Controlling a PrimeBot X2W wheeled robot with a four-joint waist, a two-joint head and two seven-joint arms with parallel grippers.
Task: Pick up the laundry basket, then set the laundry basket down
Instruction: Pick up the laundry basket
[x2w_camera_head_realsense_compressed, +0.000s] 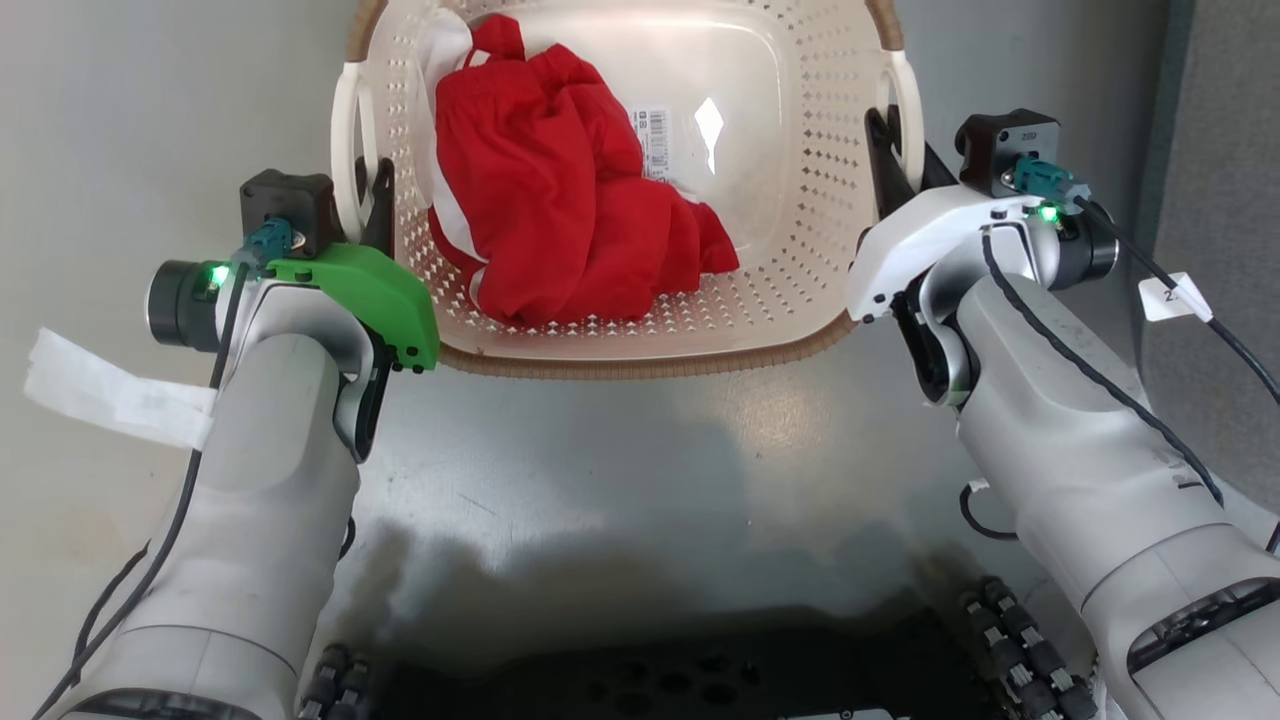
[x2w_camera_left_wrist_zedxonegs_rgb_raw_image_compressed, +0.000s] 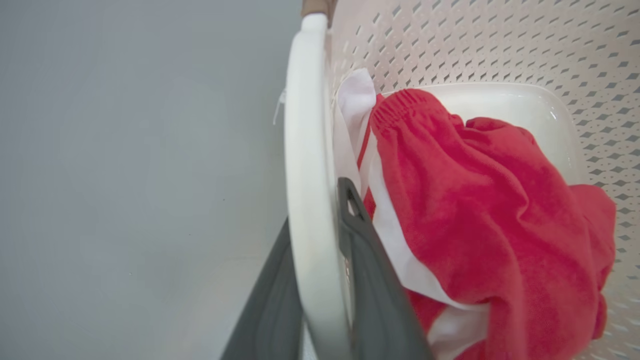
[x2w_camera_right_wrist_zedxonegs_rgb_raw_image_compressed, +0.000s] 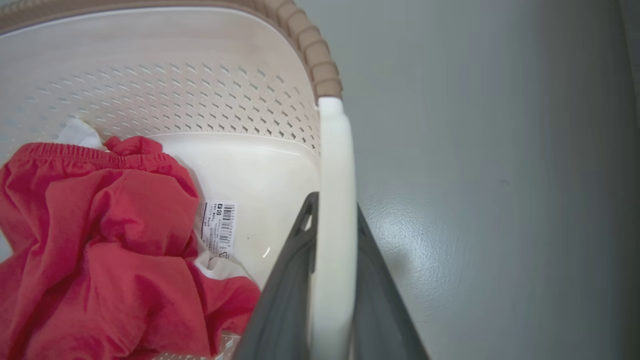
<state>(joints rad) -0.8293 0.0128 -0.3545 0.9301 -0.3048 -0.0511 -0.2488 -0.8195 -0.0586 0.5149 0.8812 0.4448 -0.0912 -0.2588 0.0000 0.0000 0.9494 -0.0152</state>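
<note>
The laundry basket (x2w_camera_head_realsense_compressed: 640, 366) lies straight ahead of me over the grey floor (x2w_camera_head_realsense_compressed: 640, 450), between my two arms. I cannot tell whether its base touches down. A red garment (x2w_camera_head_realsense_compressed: 560, 200) is heaped toward its left side. I judge it light, stiff plastic with some flex and smooth handles, so it is best held by both side handles at once to keep it level. My left hand (x2w_camera_left_wrist_zedxonegs_rgb_raw_image_compressed: 317, 210) is clamped across the left handle (x2w_camera_left_wrist_zedxonegs_rgb_raw_image_compressed: 307, 125), one finger inside and one outside. My right hand (x2w_camera_right_wrist_zedxonegs_rgb_raw_image_compressed: 334, 205) pinches the right handle (x2w_camera_right_wrist_zedxonegs_rgb_raw_image_compressed: 336, 150) likewise.
</note>
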